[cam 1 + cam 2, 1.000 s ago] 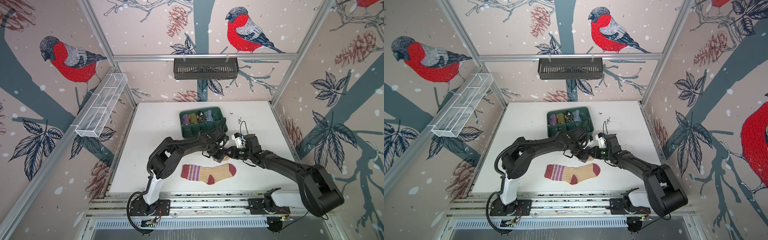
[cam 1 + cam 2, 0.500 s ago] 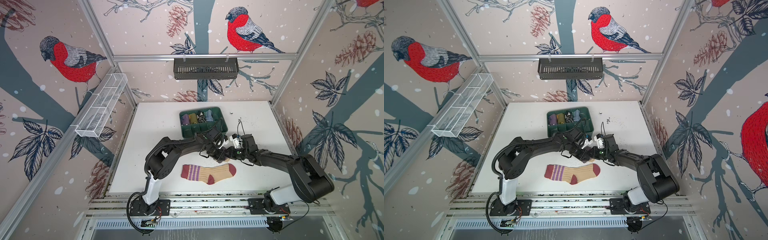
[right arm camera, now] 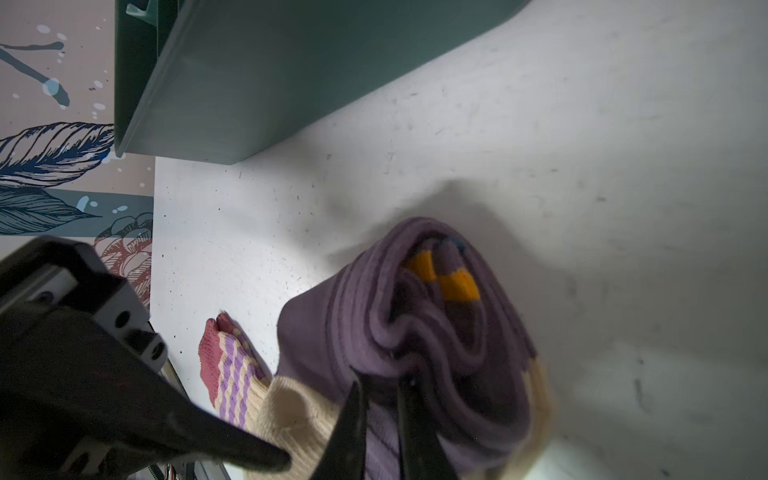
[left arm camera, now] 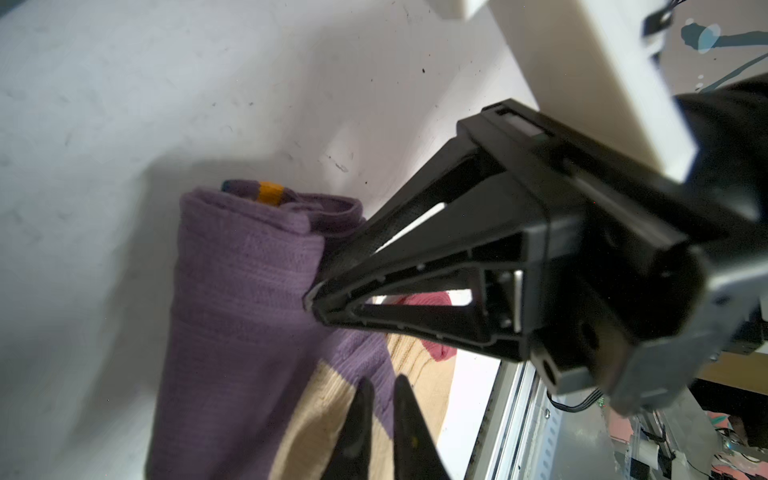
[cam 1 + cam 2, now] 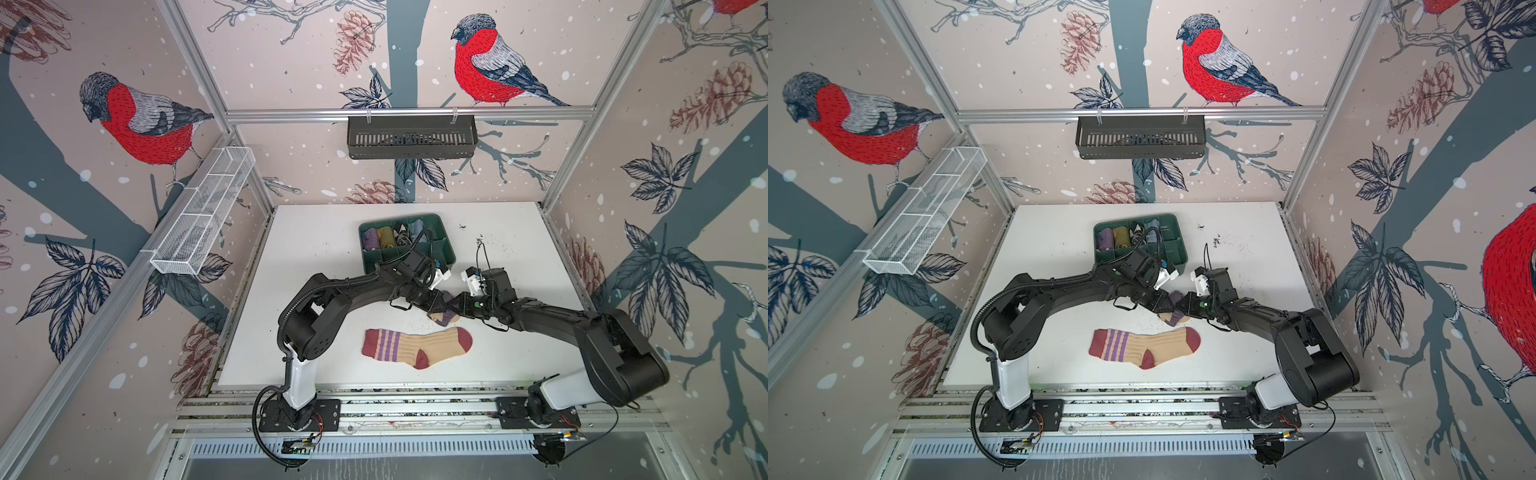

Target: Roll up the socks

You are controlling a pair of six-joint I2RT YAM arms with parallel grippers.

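Scene: A white worktop (image 5: 324, 266) is shown from above, with two black arms meeting near its middle.
Purple sock: The purple sock (image 5: 447, 297) is found just in front of the green tray (image 5: 448, 243), caught between the two claws. Its purple part is wound into a loose roll and its tan part trails toward the front edge.
Right claw: The right claw (image 3: 380, 384) is clenched on a fold at the open end of the roll, where the spiral of layers is seen.
Left claw: The left claw (image 4: 380, 388) is drawn almost closed, its tips set on the tan-and-purple tail. A pinch of fabric appears to be held, though the nip itself is not clearly shown.
Tan sock: The tan sock (image 5: 415, 347) is laid flat and unrolled nearer the front edge, apart from both claws.
Key relation: The roll is met end-on by the right claw, so its long axis is judged to run along the line between the two claws. The loose tail is on the left claw's side. In both top views the exact lie is hidden by the claws.
Tan sock axis: Its length is laid across the worktop, striped cuff toward the left arm and dark red toe toward the right arm, roughly midway between the two bases.
Stage: One sock is judged part-rolled, the other not yet begun.
Risk: The loose roll could spring open if either hold is eased before the tail is tucked.
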